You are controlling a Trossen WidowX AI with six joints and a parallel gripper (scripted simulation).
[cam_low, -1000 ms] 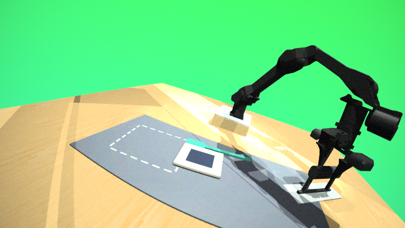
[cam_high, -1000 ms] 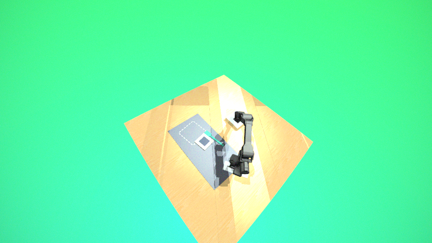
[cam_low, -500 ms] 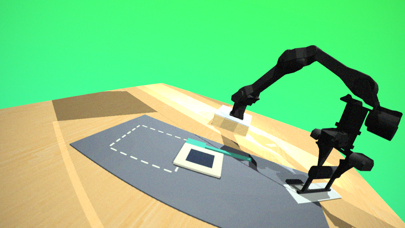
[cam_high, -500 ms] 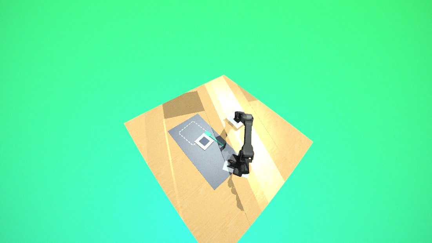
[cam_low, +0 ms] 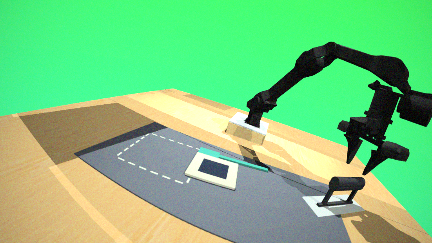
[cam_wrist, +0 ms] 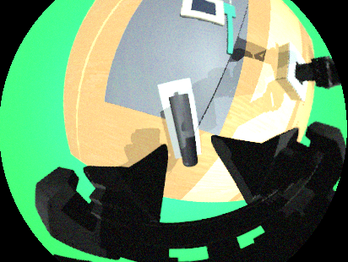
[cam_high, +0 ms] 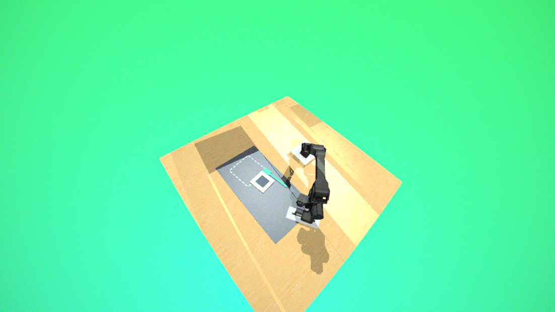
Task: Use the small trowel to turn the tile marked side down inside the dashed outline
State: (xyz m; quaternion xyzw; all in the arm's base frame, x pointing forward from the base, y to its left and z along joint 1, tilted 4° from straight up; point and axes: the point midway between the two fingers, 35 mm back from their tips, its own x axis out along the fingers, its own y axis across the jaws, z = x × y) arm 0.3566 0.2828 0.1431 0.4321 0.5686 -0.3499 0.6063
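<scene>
The trowel (cam_high: 290,213) (cam_low: 347,183) (cam_wrist: 179,111) has a flat white blade and a dark round handle raised on two posts. It rests across the mat's right edge, partly on the table. My gripper (cam_high: 295,208) (cam_low: 356,168) (cam_wrist: 188,142) is open and empty just above the handle; in the wrist view the handle shows between the fingers. The cream tile (cam_high: 263,180) (cam_low: 213,168) (cam_wrist: 203,7) lies flat, its dark marked square facing up. The tile covers part of the right side of the dashed outline (cam_low: 154,173) and lies mostly outside it.
A teal piece (cam_high: 278,179) (cam_low: 244,163) (cam_wrist: 230,34) with a long narrow bar lies along the tile's side nearer the arm base. The grey mat (cam_high: 271,217) (cam_low: 169,205) (cam_wrist: 135,72) lies on the wooden table. The arm stands on a white-topped block (cam_low: 246,134).
</scene>
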